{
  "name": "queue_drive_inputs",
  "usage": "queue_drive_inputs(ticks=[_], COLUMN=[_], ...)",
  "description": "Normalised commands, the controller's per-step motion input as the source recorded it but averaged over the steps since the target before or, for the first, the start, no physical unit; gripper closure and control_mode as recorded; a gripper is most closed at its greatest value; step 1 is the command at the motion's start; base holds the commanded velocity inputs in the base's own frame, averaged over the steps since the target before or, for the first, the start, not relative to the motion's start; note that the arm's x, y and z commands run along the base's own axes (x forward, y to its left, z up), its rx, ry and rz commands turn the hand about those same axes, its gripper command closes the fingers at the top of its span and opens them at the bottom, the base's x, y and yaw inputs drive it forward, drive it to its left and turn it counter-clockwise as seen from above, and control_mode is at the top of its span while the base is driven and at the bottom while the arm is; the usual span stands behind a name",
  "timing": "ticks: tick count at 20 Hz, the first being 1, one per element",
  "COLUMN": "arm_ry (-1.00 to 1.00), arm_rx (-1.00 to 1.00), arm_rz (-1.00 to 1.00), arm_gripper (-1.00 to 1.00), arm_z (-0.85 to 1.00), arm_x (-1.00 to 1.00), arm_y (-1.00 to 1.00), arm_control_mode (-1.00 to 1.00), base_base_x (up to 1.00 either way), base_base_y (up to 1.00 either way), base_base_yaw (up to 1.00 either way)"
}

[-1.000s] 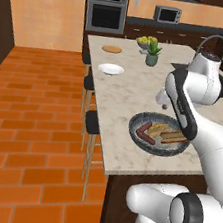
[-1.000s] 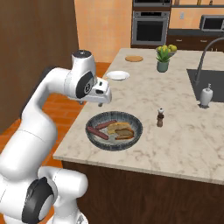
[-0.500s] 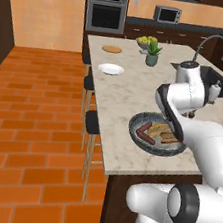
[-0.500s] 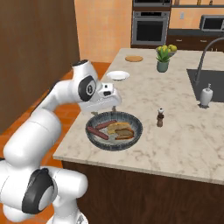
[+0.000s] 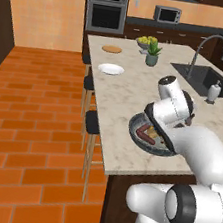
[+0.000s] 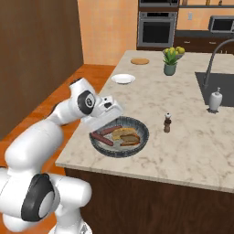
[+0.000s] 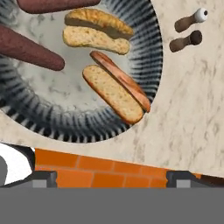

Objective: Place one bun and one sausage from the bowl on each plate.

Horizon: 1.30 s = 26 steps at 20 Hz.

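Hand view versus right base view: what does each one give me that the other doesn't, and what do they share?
Hand view alone: the split in each tan bun, the lower bun lying open near the bowl's rim, and the two dark finger tips standing wide apart over the orange floor.

Right base view alone: the small white plate, the tan wooden plate, both bare, the potted plant and the sink's soap dispenser.

Both: the wide dark-grey ribbed bowl with buns and reddish-brown sausages, and the small pepper shaker beside it.
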Motion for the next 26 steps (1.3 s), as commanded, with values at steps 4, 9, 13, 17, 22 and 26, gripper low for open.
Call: queue_drive_inputs(ticks=[4,9,13,17,22,26], arm_ry=[0.33,0.24,0.17,0.01,-0.01,-0.03], arm_rx=[-0.08,0.0,0.0,0.02,0.02,0.06], arm_rz=[0.14,0.12,0.14,0.14,0.13,0.12], arm_gripper=[-1.0,-1.0,-1.0,-1.0,-1.0,-1.0], arm_z=[-0.47,-0.23,-0.34,-0.35,-0.31,-0.23], arm_x=[0.54,0.39,0.17,0.06,0.06,0.08], arm_y=[-0.06,-0.31,-0.4,-0.2,-0.12,-0.08], arm_control_mode=[-1.0,-1.0,-1.0,-1.0,-1.0,-1.0], base_base_x=[0.0,0.0,0.0,0.0,0.0,0.0], base_base_y=[0.0,0.0,0.0,0.0,0.0,0.0], base_base_yaw=[0.0,0.0,0.0,0.0,0.0,0.0])
